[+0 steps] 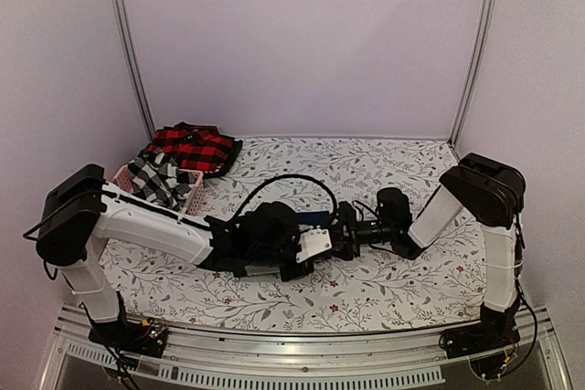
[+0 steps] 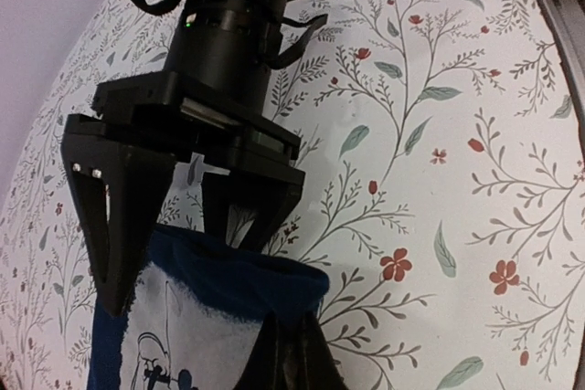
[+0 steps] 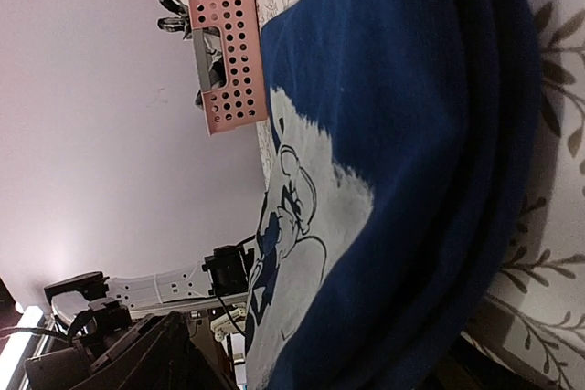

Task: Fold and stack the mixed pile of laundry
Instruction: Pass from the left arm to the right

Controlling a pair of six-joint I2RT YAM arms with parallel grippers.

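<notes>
- The navy blue garment with a white cartoon print (image 3: 411, 89) is lying on the floral table (image 2: 439, 180), directly beneath and between the two grippers, and its edge is showing several doubled layers
- The left gripper (image 2: 288, 353) is pressing its fingers together and pinching a folded corner of that garment, with the cloth bunching up against them
- The right gripper (image 2: 183, 267) is facing the left one with its fingers spread wide, straddling the cloth's edge just ahead of the left gripper without closing on it
- Well away from both grippers, out past the left arm's elbow, the black-and-white checked shirt (image 1: 155, 180) is sitting bundled in the pink slotted basket (image 3: 233, 61)
- The red-and-black plaid piece (image 1: 194, 146) is lying crumpled just behind that basket, further again from the grippers
- Judging by this, the job is looking early: one garment is being folded, no finished stack is showing anywhere, and at least the checked shirt and the plaid piece are waiting unfolded
</notes>
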